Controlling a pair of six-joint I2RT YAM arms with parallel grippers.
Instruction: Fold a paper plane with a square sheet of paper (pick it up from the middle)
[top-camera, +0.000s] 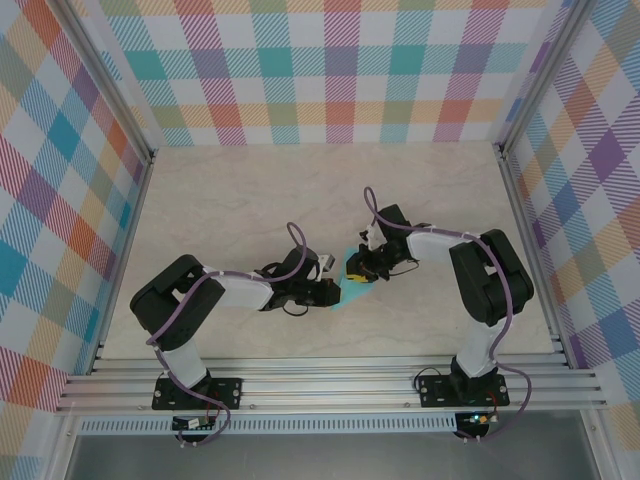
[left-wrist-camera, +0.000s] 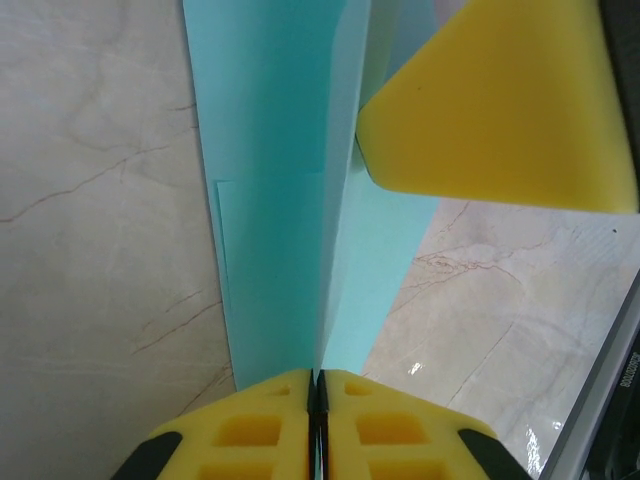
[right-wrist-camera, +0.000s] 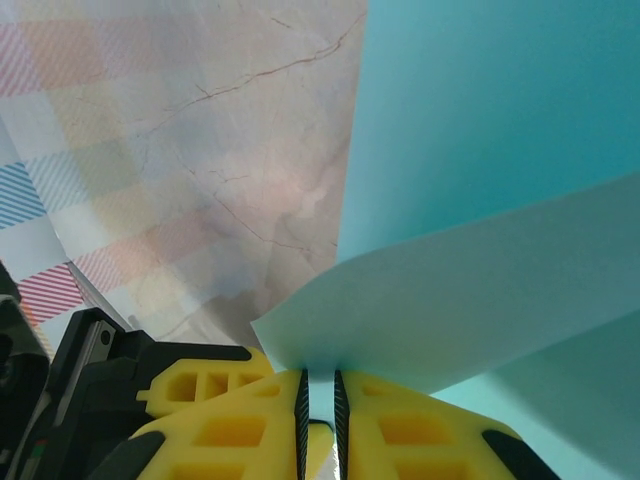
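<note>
Paper plane (top-camera: 354, 287), half-folded, held near the tabletop's (top-camera: 250, 190) middle, my left tool (left-wrist-camera: 315, 378) pinched shut on its crease, my right tool (right-wrist-camera: 318, 380) slightly open around one flap; risk: any opposed pull could tear the thin paper or slip it free.

Left wrist view | left gripper (left-wrist-camera: 315, 392): jaws pressed together on near end of folded sheet of paper (left-wrist-camera: 270, 200) | sheet: light blue, crease running straight ahead from fingertips | right gripper's finger (left-wrist-camera: 500, 110): yellow, ahead-right, touching sheet | marble table (left-wrist-camera: 90, 250): underneath
</note>
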